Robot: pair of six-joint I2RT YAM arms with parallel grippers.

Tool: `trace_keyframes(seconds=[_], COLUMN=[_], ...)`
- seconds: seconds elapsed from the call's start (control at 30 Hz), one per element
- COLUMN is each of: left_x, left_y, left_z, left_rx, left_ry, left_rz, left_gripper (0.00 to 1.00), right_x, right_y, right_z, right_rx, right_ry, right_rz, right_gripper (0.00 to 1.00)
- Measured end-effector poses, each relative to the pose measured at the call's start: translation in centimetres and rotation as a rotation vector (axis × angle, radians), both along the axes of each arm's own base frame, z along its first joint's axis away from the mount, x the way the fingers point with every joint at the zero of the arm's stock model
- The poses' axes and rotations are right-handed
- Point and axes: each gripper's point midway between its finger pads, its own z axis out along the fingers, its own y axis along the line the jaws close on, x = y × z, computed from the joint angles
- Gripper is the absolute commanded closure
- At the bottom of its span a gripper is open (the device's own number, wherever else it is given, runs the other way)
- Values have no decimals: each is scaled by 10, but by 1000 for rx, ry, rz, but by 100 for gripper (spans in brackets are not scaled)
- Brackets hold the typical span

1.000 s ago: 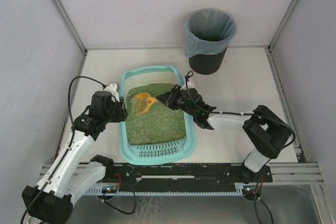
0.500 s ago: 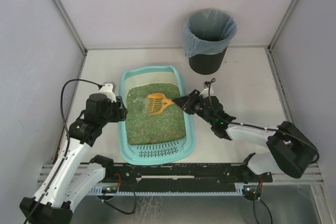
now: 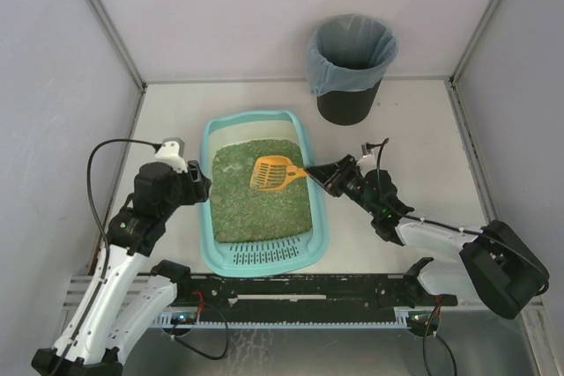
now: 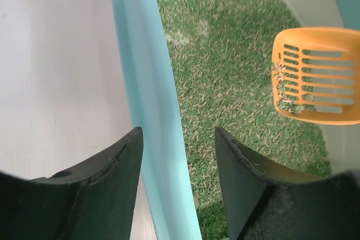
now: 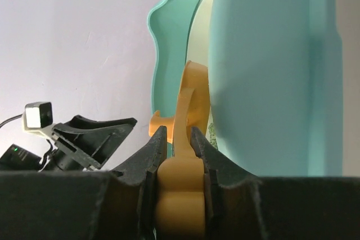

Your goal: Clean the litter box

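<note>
The light-teal litter box (image 3: 209, 217) lies in the middle of the table, filled with green litter (image 3: 260, 204), its slotted grate at the near end. An orange slotted scoop (image 3: 275, 173) hangs over the litter near the right rim, with a few bits of litter in it (image 4: 287, 98). My right gripper (image 3: 328, 173) is shut on its handle (image 5: 180, 195), just outside the box's right wall (image 5: 264, 71). My left gripper (image 4: 178, 131) is open, its fingers (image 4: 115, 164) straddling the box's left rim (image 4: 152, 111) with a gap on the litter side.
A black round bin (image 3: 351, 66) lined with a grey-blue bag stands at the back right, beyond the box. Grey walls close the table on the left, the back and the right. The rail with the arm bases (image 3: 300, 288) runs along the near edge.
My right arm has drawn back to the right, carrying the scoop from the litter's left side to near the right rim. The left gripper has opened off the left rim.
</note>
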Motion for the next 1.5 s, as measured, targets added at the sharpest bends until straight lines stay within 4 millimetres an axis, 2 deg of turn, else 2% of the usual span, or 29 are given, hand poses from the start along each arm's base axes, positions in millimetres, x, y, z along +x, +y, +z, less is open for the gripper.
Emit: trace_keyframes(seconds=[0.17, 0.27, 0.5, 0.6, 0.67, 0.83, 1.13, 1.27, 1.4, 1.5], left_x=[0, 1, -4, -9, -11, -16, -38, -61, -93, -113], left_y=[5, 6, 8, 9, 11, 20, 41, 49, 55, 56], left_z=[17, 20, 28, 42, 61, 121, 196, 241, 295, 327], left_rx=[-29, -33, -54, -71, -83, -141, -310, -435, -554, -619], left_ry=[-75, -90, -117, -132, -156, -267, -460, -602, -760, -852], left_rz=[30, 38, 47, 55, 65, 135, 271, 289, 268, 227], left_gripper=[38, 35, 11, 3, 0, 0, 0, 0, 0, 0], right_x=[-2, 3, 7, 4, 4, 8, 13, 15, 17, 17], right_y=[3, 9, 25, 34, 43, 65, 84, 95, 104, 110], right_z=[0, 5, 43, 47, 40, 15, -38, -49, -51, -54], right_rx=[-13, -98, -327, -389, -440, -539, -646, -630, -598, -575], right_ry=[7, 5, -108, -137, -135, -106, -38, -26, -23, -18], right_rz=[26, 22, -14, 7, 36, 98, 165, 191, 199, 208], right_gripper=[100, 100, 100, 100, 100, 100, 100, 100, 100, 100])
